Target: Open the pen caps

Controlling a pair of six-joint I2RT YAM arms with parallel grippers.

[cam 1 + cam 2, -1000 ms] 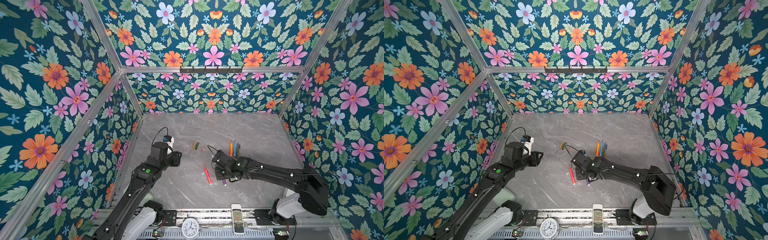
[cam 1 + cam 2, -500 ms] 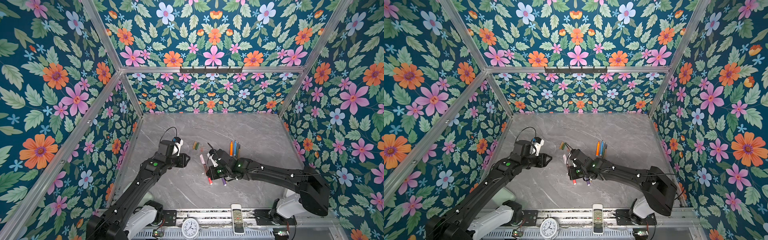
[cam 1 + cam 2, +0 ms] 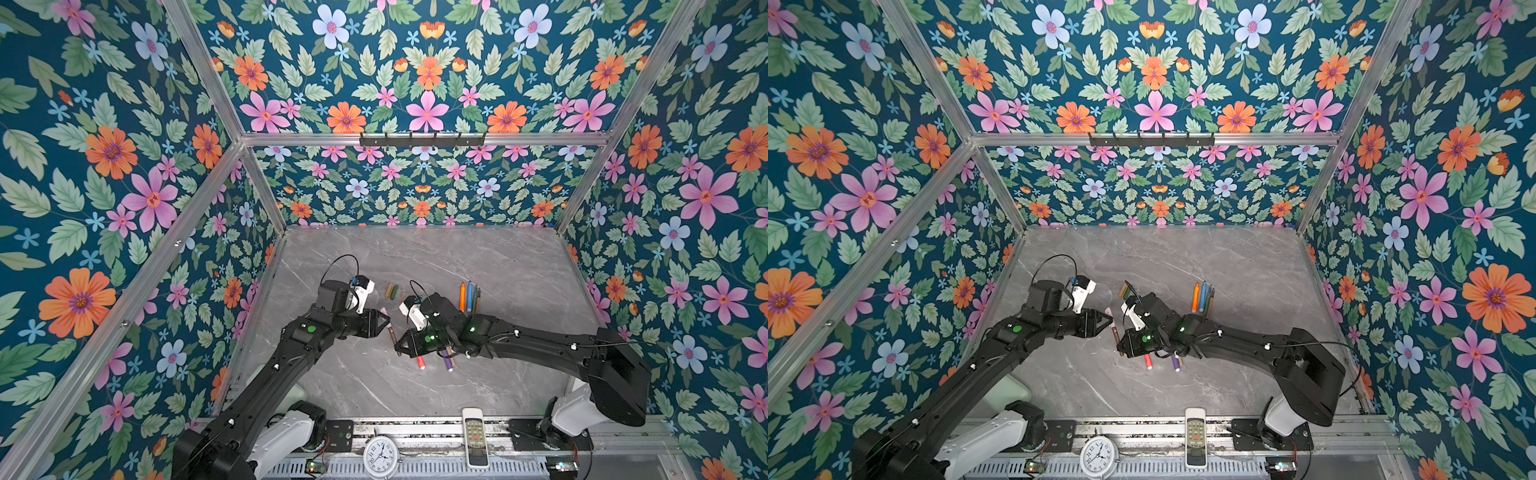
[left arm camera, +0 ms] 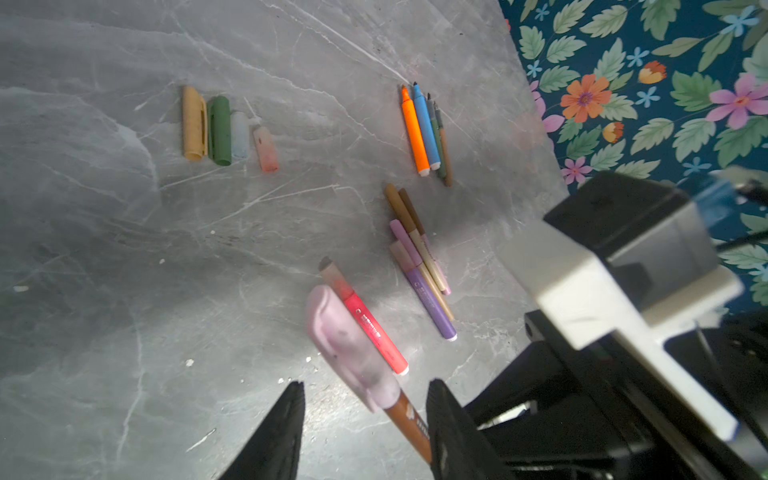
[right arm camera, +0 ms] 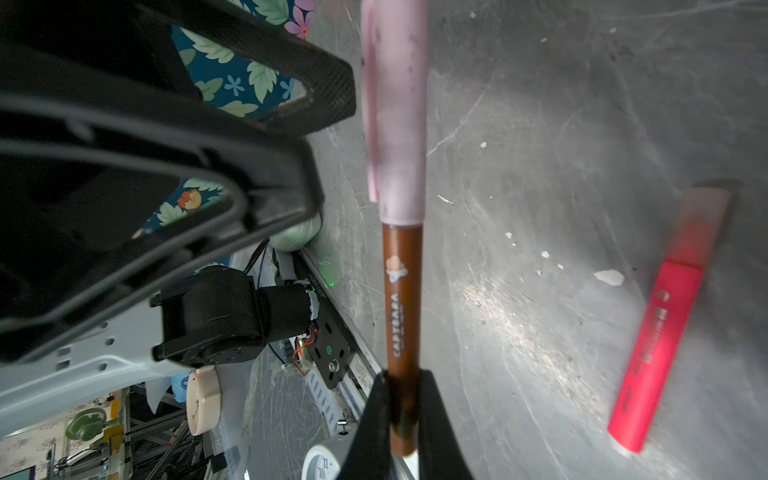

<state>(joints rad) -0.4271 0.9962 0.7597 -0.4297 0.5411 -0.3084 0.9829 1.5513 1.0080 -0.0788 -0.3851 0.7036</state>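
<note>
My right gripper (image 5: 402, 382) is shut on the lower end of a brown pen (image 5: 402, 299) and holds it off the table, with its pink cap (image 5: 395, 104) pointing away. My left gripper (image 4: 365, 386) is open; the pink cap (image 4: 349, 349) has its near end between the two fingers, with a gap on each side. In both top views the two grippers meet at mid-table, left gripper (image 3: 384, 322) beside the held pen (image 3: 391, 334). A red pen (image 4: 370, 324) and several capped pens (image 4: 419, 257) lie below.
Several loose caps (image 4: 219, 131), tan, green, clear and reddish, lie in a row on the grey table. Several uncapped pens (image 4: 424, 133) lie side by side further right. A white remote (image 3: 475, 436) and a clock (image 3: 380, 457) sit on the front rail. Floral walls enclose the table.
My right gripper has lifted the brown pen from the pile and carried it left. My left gripper has moved right to the pen's cap and its jaws have opened wider.
</note>
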